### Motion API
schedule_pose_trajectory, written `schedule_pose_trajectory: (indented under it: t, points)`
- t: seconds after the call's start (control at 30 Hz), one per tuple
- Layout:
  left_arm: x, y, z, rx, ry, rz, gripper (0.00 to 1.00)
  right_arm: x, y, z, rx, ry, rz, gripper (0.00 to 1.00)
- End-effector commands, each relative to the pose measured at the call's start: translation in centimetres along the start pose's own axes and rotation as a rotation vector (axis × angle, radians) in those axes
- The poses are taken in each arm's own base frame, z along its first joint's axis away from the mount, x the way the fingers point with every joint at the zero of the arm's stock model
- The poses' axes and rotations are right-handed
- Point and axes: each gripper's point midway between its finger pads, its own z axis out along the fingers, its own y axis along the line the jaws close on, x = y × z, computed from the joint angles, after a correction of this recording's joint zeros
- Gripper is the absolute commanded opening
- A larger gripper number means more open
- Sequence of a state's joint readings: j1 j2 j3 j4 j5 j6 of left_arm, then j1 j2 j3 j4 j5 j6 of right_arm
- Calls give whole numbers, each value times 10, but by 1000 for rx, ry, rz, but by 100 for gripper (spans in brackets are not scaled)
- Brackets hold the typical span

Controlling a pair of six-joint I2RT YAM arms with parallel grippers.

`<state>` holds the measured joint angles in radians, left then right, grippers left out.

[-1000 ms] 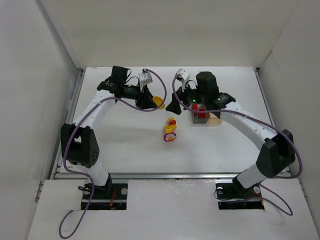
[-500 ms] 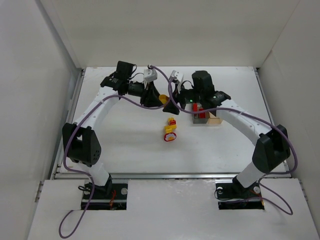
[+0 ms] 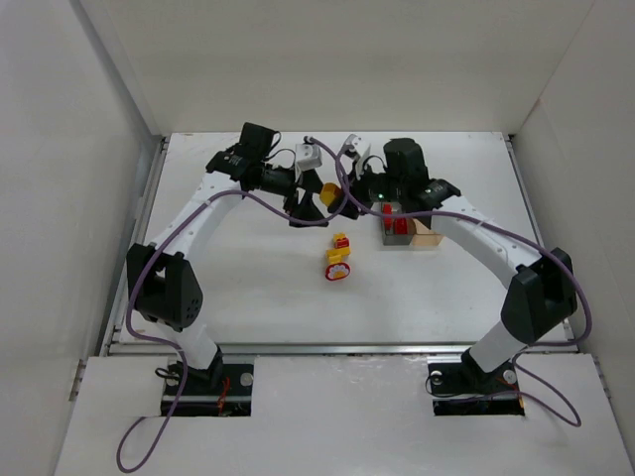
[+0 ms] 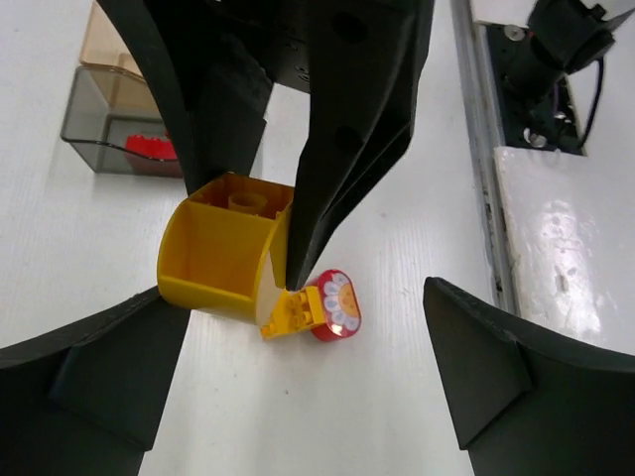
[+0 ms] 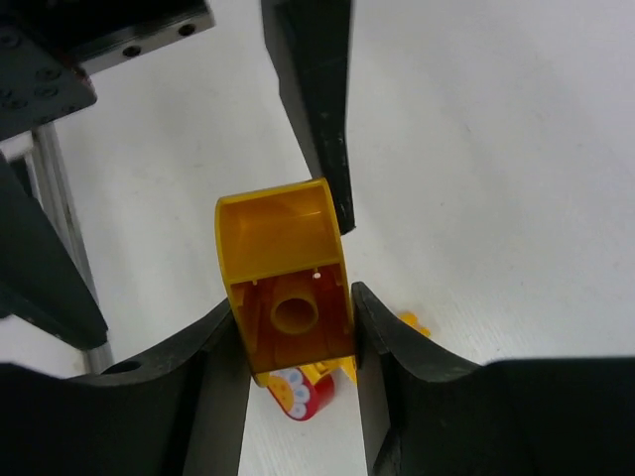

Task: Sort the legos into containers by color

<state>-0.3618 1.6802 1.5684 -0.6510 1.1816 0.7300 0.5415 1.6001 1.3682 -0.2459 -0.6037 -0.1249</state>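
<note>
A large curved yellow lego (image 3: 329,191) hangs above the table between the two arms. My right gripper (image 5: 293,302) is shut on it, one finger against each side of the yellow lego (image 5: 286,283). My left gripper (image 4: 303,367) stands open, its fingers wide apart and clear of the yellow lego (image 4: 223,248). On the table below lie a small yellow lego (image 3: 340,241) and a round red lego with a white flower face (image 3: 338,266), touching. The joined containers sit to the right: the dark grey one (image 3: 398,236) holds a red lego (image 3: 396,217), beside the amber one (image 3: 427,234).
White walls close in the table on the left, back and right. Both arms' cables loop over the middle of the back area. The containers (image 4: 99,109) show at the top left of the left wrist view.
My left gripper has opened and let go of the large yellow lego. My right gripper has closed on that lego. My left gripper moved slightly to the right over the table's middle.
</note>
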Motion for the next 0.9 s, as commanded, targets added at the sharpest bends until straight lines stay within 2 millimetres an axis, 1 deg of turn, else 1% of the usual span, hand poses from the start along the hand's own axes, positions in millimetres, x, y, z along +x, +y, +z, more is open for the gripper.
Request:
schedule_pose_trajectory:
  t: [0.0, 0.03, 0.07, 0.1, 0.13, 0.17, 0.2, 0.23, 0.27, 0.3, 0.33, 0.37, 0.4, 0.43, 0.47, 0.5, 0.53, 0.57, 0.6, 0.63, 0.67, 0.7, 0.73, 0.77, 0.8, 0.83, 0.87]
  points:
    - [-14, 3, -1, -47, 10, 8, 100, -5, -65, -31, 320, -56, 137, 0]
    - [-14, 7, -2, -66, 15, 11, 100, 3, -80, -37, 393, -62, 246, 0]
    - [-6, 15, -2, -110, 43, -10, 100, 17, -104, -50, 523, -51, 313, 0]
    - [-2, 20, -3, -138, 55, -16, 100, 27, -123, -68, 621, -54, 379, 0]
    - [-6, 28, -2, -183, 52, 18, 100, 40, -134, -77, 700, -36, 434, 1]
    - [-1, 48, -10, -326, 104, 27, 100, 62, -139, -81, 764, 25, 498, 4]
    - [8, 54, -4, -390, 144, 25, 100, 75, -149, -91, 840, 58, 512, 4]
    - [9, 70, -5, -479, 167, 75, 100, 80, -152, -91, 856, 80, 518, 4]
    - [10, 77, -9, -557, 203, 117, 100, 94, -156, -92, 875, 125, 547, 5]
    - [24, 87, -17, -666, 284, 151, 100, 100, -156, -90, 876, 147, 555, 5]
    - [20, 96, -21, -729, 289, 206, 100, 105, -161, -93, 896, 149, 571, 5]
    - [21, 100, -27, -776, 311, 256, 100, 105, -161, -93, 896, 149, 571, 5]
    - [17, 104, -43, -859, 325, 288, 100, 115, -164, -95, 917, 164, 593, 5]
    - [28, 100, -41, -862, 343, 305, 100, 115, -164, -94, 919, 161, 602, 11]
    - [17, 102, -44, -895, 303, 335, 100, 118, -168, -97, 927, 156, 607, 15]
    - [3, 94, -49, -914, 240, 337, 100, 121, -169, -95, 928, 165, 610, 21]
    - [-6, 89, -49, -917, 184, 322, 100, 126, -170, -93, 928, 176, 614, 30]
    - [-11, 82, -47, -900, 141, 309, 100, 126, -170, -93, 928, 176, 614, 41]
    - [-24, 76, -45, -884, 74, 316, 100, 124, -173, -93, 939, 175, 611, 51]
    - [-41, 63, -48, -882, -21, 283, 100, 121, -173, -94, 939, 176, 612, 60]
    - [-37, 59, -45, -869, -48, 265, 100, 124, -173, -96, 953, 187, 612, 73]
    - [-43, 55, -45, -866, -85, 258, 100, 120, -174, -96, 953, 178, 610, 77]
    - [-46, 52, -46, -866, -108, 231, 100, 120, -174, -97, 951, 182, 601, 80]
    - [-48, 51, -50, -888, -135, 181, 100, 110, -176, -101, 965, 158, 591, 81]
    - [-46, 47, -46, -867, -154, 125, 100, 112, -173, -100, 971, 176, 571, 84]
    - [-38, 44, -44, -838, -118, 112, 100, 97, -172, -101, 972, 152, 541, 84]
    - [-28, 39, -29, -747, -80, 120, 100, 96, -170, -101, 978, 175, 511, 84]
